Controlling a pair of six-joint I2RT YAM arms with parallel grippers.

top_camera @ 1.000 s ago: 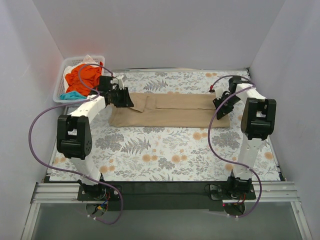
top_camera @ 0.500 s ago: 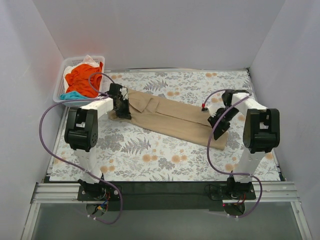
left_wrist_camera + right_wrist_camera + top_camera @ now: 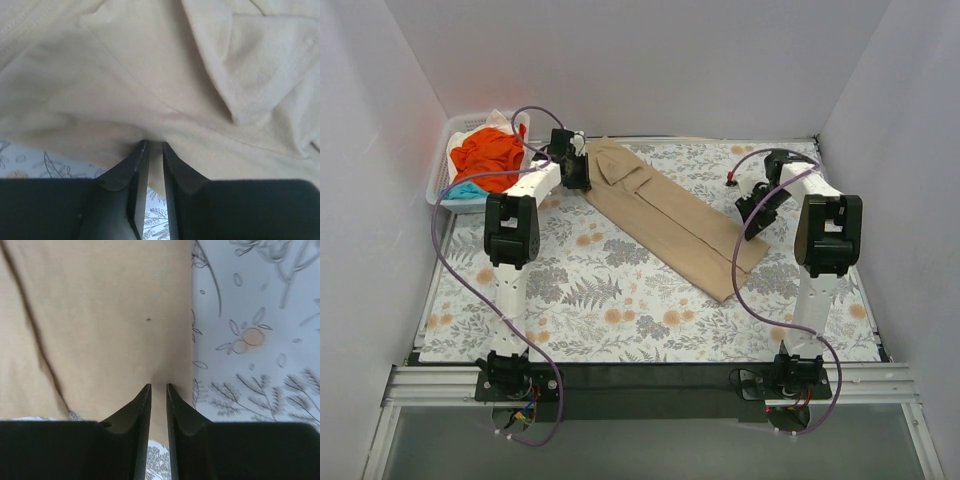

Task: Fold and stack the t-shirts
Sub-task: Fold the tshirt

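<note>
A large tan t-shirt [image 3: 665, 220], folded into a long strip, lies diagonally on the table from far left to near right. My left gripper [image 3: 582, 172] is shut on its far-left end; in the left wrist view the cloth [image 3: 150, 90] is pinched between the narrow jaws [image 3: 155, 145]. My right gripper [image 3: 750, 214] is shut on the strip's right edge; in the right wrist view the tan cloth [image 3: 100, 325] sits between the jaws [image 3: 159, 386]. An orange t-shirt [image 3: 486, 155] and a teal piece [image 3: 463, 190] lie in the basket.
A white lattice basket [image 3: 442, 160] stands at the far left corner beside the left arm. The floral table cover [image 3: 620, 310] spreads under everything. White walls close in the back and both sides. Purple cables loop off both arms.
Both grippers have swung the tan strip from lying straight across the table to a steep diagonal. The left gripper moved toward the far edge, the right gripper is back about where it was.
</note>
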